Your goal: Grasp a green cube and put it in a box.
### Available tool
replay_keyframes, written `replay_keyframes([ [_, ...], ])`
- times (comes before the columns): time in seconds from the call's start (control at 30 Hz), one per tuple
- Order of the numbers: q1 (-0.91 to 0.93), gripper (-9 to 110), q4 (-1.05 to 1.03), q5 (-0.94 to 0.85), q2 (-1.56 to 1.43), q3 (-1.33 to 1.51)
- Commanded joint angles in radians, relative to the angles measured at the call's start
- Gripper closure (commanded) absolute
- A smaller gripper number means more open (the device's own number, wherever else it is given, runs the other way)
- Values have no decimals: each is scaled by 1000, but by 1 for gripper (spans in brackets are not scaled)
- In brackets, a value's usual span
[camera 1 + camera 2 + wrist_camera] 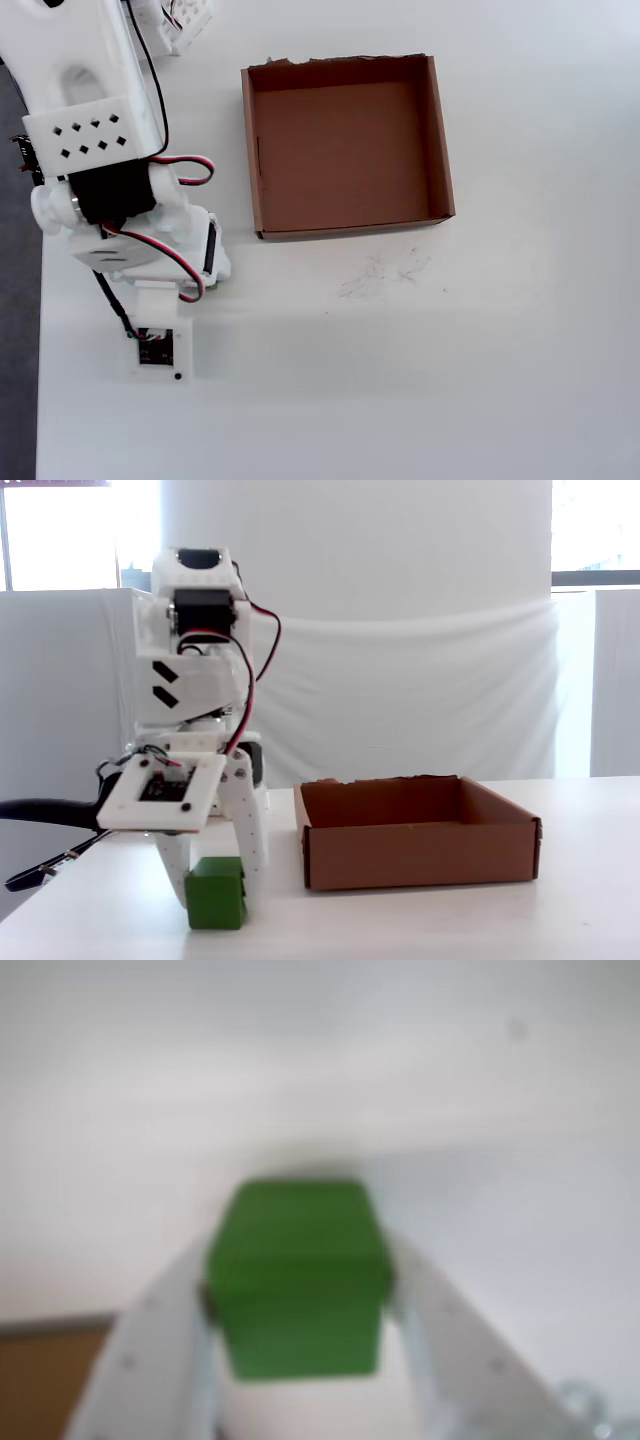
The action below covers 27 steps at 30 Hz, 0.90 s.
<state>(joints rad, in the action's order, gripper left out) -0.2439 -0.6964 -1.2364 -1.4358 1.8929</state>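
Note:
The green cube [297, 1290] fills the middle of the blurred wrist view, and both white fingers [160, 1350] of my gripper [299, 1265] press against its sides. In the fixed view the cube [215, 892] rests on the white table at the lower left, with the gripper [215, 902] pointing straight down and shut on it. The box [420, 852], a shallow brown cardboard tray, stands empty just right of the cube. The overhead view shows the box [440, 140] at top centre with a ragged far edge. There the arm [150, 250] hides both cube and fingers.
The arm's base and black cables [40, 815] take up the left side in the fixed view. A white cloth backdrop [420, 690] hangs behind the table. The table's left edge [38, 400] borders a dark floor. A brown patch [45, 1380] shows at the wrist view's lower left.

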Motion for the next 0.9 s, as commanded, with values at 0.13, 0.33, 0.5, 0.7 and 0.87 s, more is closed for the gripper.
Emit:
replay_keyframes([
  [0.13,-14,85,-48,2,-5,-58],
  [0.33,-6,86,-114,2,-11,-115],
  [0.5,-2,86,-178,2,-20,-179],
  [0.7,-8,87,-242,11,-57,-238],
  [0.87,-38,86,-295,49,-120,-250],
])
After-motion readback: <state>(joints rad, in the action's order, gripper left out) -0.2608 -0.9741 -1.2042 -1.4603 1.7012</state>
